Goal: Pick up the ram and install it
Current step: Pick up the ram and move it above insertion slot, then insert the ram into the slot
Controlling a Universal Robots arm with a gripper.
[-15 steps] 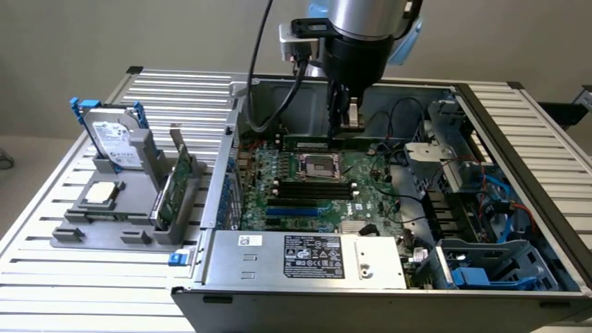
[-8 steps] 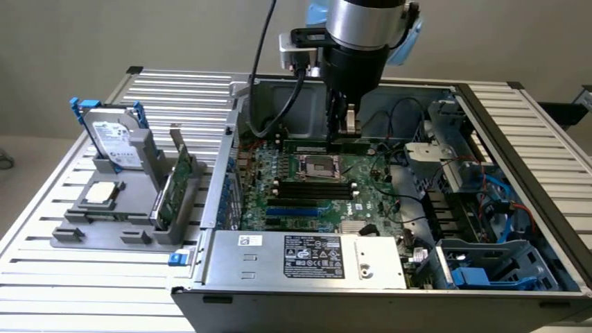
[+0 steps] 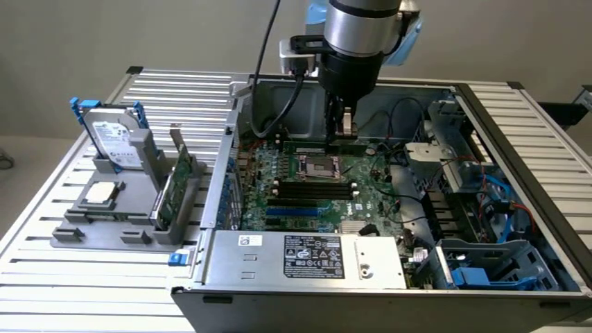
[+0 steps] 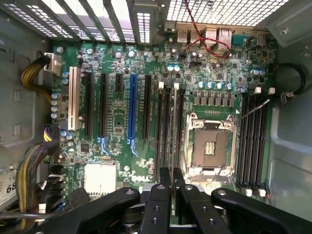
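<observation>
The gripper [image 3: 344,130] [image 4: 171,178] is down inside the open computer case [image 3: 518,159], and its two black fingers [image 4: 157,204] are pinched on the ram [image 3: 312,148] [image 4: 173,126]. They hold it by the middle of its top edge. The stick hangs on edge, just beside the CPU socket [image 3: 317,166] [image 4: 209,146], in line with one of the black memory slots [image 4: 163,131] next to it. Whether its lower edge has entered the slot I cannot tell.

The ram looks light and stiff but fragile: a thin board that would likely crack or twist if pushed in at an angle. Its contact edge should stay untouched. The flat faces near the top edge, mid-length, look like the safest place to grip, since that keeps the stick level and the pressure even.

The space around it is tight. The socket's metal frame stands right alongside the slots, and small white latches [image 4: 161,85] mark their ends. A second bank of slots [image 4: 251,141] lies on the socket's far side. A black cable [image 3: 277,76] hangs from the wrist into the case, close to the rear wall. A yellow-and-black wire bundle [image 4: 30,73] sits well apart, beyond the blue expansion slot [image 4: 131,109].

On the slatted bench [image 3: 55,284], toward the exterior view's left edge, a grey fixture [image 3: 93,236] holds a hard drive [image 3: 116,142], a green expansion card [image 3: 177,184] and a processor chip [image 3: 100,194].
</observation>
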